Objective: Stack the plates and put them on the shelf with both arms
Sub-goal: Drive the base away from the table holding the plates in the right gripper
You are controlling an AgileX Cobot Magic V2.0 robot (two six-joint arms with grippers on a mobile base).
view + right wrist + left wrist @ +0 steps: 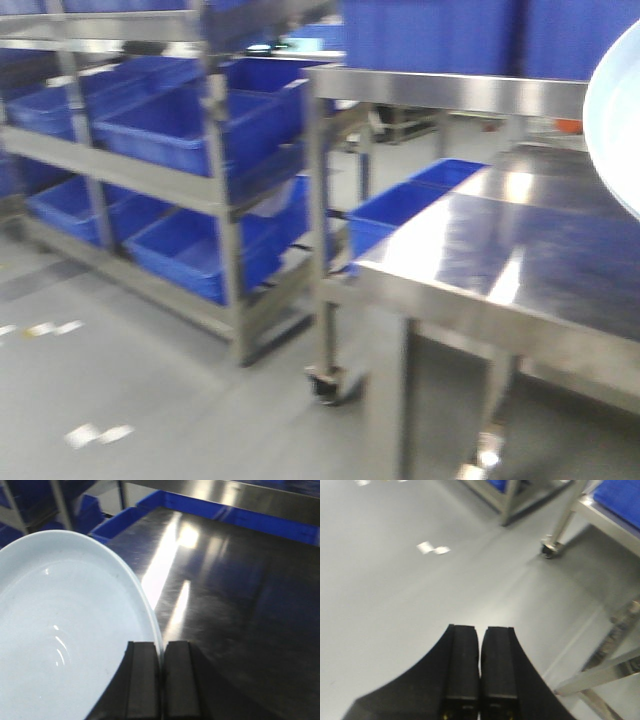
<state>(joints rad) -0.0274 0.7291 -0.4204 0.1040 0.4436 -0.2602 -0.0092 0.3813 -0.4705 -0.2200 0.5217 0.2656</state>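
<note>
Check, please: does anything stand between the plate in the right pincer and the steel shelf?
Nothing visible does. The right pincer grips the plate by its rim; the tabletop toward the shelf shows only reflections.

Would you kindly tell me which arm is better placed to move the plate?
The right: its fingers grip the plate by its rim above the steel tabletop, while the left fingers are shut on nothing, over the floor.
</note>
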